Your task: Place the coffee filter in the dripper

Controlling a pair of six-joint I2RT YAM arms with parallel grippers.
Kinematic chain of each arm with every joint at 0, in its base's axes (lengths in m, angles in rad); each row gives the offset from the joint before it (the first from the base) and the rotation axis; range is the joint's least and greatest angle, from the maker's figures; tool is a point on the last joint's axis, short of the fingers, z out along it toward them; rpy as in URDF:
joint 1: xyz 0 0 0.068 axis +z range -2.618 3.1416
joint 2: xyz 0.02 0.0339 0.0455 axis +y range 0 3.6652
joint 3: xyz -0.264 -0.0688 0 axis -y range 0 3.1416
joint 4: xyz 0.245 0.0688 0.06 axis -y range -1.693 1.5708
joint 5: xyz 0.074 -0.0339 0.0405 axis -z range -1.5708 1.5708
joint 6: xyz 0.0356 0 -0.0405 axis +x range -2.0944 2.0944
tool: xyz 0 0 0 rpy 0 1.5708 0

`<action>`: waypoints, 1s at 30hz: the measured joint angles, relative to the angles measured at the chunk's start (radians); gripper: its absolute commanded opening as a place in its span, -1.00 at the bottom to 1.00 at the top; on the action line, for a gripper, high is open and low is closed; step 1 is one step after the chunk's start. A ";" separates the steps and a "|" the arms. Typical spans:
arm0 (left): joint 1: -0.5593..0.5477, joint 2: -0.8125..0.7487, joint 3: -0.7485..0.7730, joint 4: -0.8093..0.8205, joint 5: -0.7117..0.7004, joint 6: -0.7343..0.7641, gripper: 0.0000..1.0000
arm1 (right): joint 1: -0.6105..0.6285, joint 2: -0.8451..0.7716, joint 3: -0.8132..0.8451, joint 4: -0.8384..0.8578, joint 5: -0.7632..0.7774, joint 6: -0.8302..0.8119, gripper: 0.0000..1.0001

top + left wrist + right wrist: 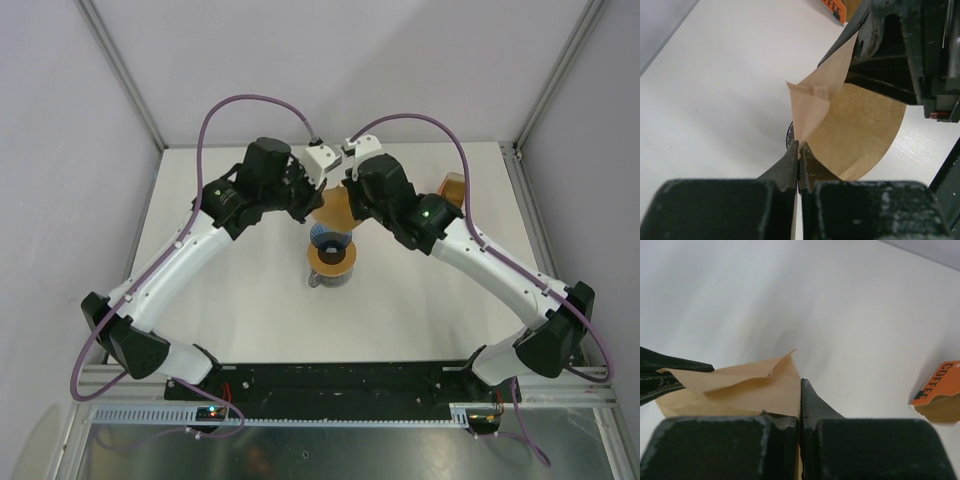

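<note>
The coffee filter (335,209), a thin tan paper cone, hangs between both grippers above the table's far middle. My left gripper (318,203) is shut on one edge of it, and the left wrist view shows the closed fingertips pinching the paper (855,125). My right gripper (351,204) is shut on the opposite edge (740,385). The paper is partly spread open between them. The blue ribbed dripper (330,238) sits just below the filter, near side, partly covered by it.
A flat brown ring (333,258) with a dark hole rests on the clear glass jug (322,279) just in front of the dripper. The orange-brown filter stack with its COFFEE label (452,188) stands at the back right, and it also shows in the right wrist view (940,395).
</note>
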 measured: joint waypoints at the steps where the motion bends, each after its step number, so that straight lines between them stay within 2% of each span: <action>1: 0.000 0.000 -0.002 0.000 0.000 0.000 -0.59 | 0.000 0.000 0.005 -0.003 0.006 0.003 -0.99; 3: 0.000 0.000 -0.006 -0.001 -0.003 0.002 -0.11 | 0.003 0.000 0.013 -0.021 0.020 0.007 -1.00; 5: 0.000 0.000 -0.006 -0.002 -0.009 0.006 0.29 | 0.001 0.000 0.028 -0.048 0.025 0.012 -1.00; 7: 0.000 -0.001 -0.006 -0.003 -0.021 0.008 0.55 | -0.008 0.010 0.067 -0.094 0.018 0.020 -1.00; 11: 0.002 -0.003 0.008 -0.014 -0.051 0.010 0.84 | -0.044 0.062 0.189 -0.191 -0.045 0.042 -1.00; 15: 0.021 -0.014 0.062 -0.027 -0.058 0.008 0.98 | -0.101 0.117 0.290 -0.297 -0.169 0.066 -1.00; 21: 0.112 -0.065 0.134 -0.037 -0.035 0.000 0.99 | -0.162 0.222 0.422 -0.453 -0.316 0.071 -1.00; 30: 0.171 -0.103 0.130 -0.039 -0.006 0.000 0.99 | -0.142 0.297 0.481 -0.585 -0.464 0.063 -1.00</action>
